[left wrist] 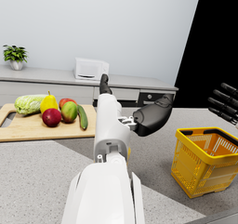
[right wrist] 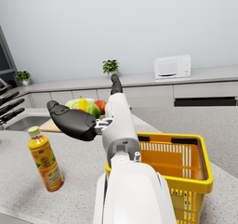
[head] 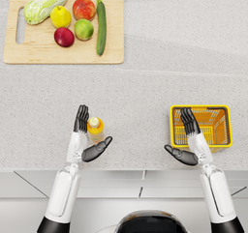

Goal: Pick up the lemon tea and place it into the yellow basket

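Observation:
The lemon tea point(head: 95, 129), a small bottle of orange drink with a yellow cap and label, stands upright on the counter. My left hand point(head: 81, 136) is open right beside it, fingers on its left and thumb just below it, with no clear contact. In the right wrist view the bottle point(right wrist: 45, 160) stands free. The yellow basket point(head: 199, 107) sits at the right with nothing showing inside. My right hand point(head: 193, 139) is open, its fingers above the basket's left part and its thumb pointing left. In the left wrist view my forearm hides the bottle.
A wooden cutting board point(head: 48, 55) at the far left carries a cabbage, several fruits and a cucumber point(head: 101, 26). The counter's front edge point(head: 126, 170) runs just below both hands. Bare counter lies between the bottle and the basket.

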Action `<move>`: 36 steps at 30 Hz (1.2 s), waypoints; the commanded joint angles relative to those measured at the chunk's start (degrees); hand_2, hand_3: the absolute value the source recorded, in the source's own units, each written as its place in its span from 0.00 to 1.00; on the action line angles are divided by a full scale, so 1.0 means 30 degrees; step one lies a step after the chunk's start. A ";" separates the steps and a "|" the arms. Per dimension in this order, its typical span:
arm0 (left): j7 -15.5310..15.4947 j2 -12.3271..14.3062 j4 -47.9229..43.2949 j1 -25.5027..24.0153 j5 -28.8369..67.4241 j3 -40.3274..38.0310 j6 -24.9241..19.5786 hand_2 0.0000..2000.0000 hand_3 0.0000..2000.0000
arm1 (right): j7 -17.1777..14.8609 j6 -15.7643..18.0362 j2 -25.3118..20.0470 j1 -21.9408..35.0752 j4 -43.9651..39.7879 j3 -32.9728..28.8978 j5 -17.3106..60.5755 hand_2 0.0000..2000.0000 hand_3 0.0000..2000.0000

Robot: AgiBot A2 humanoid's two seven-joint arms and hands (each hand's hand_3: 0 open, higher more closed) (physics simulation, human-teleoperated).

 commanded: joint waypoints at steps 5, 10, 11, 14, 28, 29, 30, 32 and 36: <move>0.0000 0.0000 0.0000 0.0000 0.0000 0.0000 0.0000 0.00 0.00 | 0.0000 0.0000 0.0000 0.0000 0.0000 0.0000 0.0000 0.00 0.00; 0.0000 0.0000 0.0000 0.0000 0.0000 0.0000 0.0000 0.00 0.00 | 0.0000 0.0000 0.0000 0.0000 0.0000 0.0000 0.0000 0.00 0.00; 0.0000 0.0000 0.0000 0.0000 0.0000 0.0000 0.0000 0.00 0.00 | 0.0000 0.0000 0.0000 0.0000 0.0000 0.0000 0.0000 0.00 0.00; -0.0934 0.0370 0.0524 0.0495 0.0000 -0.0217 -0.0936 0.00 0.00 | 0.0546 -0.0539 -0.0133 0.0138 0.0066 0.0357 -0.0001 0.00 0.00; -0.1912 0.1605 0.8155 0.1801 0.5337 -0.0005 -0.1917 0.00 0.00 | 0.1915 -0.1892 -0.0782 -0.0073 0.0994 -0.2454 0.5339 0.00 0.00; -0.1915 0.1661 0.8905 0.1818 0.5396 0.0096 -0.1919 0.00 0.00 | 0.1919 -0.1896 -0.0837 -0.0037 0.1184 -0.2550 0.5399 0.00 0.00; -0.1917 0.1762 0.9783 0.1953 0.5438 0.0262 -0.1921 0.00 0.00 | 0.1921 -0.1898 -0.0905 0.0051 0.1263 -0.2540 0.5441 0.00 0.00; -0.1919 0.1983 1.1217 0.2272 0.5489 0.0374 -0.1923 0.00 0.00 | 0.1925 -0.1902 -0.1000 0.0078 0.1436 -0.2493 0.5492 0.00 0.00; -0.1921 0.2524 1.4035 0.3186 0.5528 0.0801 -0.1925 0.00 0.00 | 0.1927 -0.1904 -0.1181 0.0090 0.1295 -0.2170 0.5532 0.00 0.00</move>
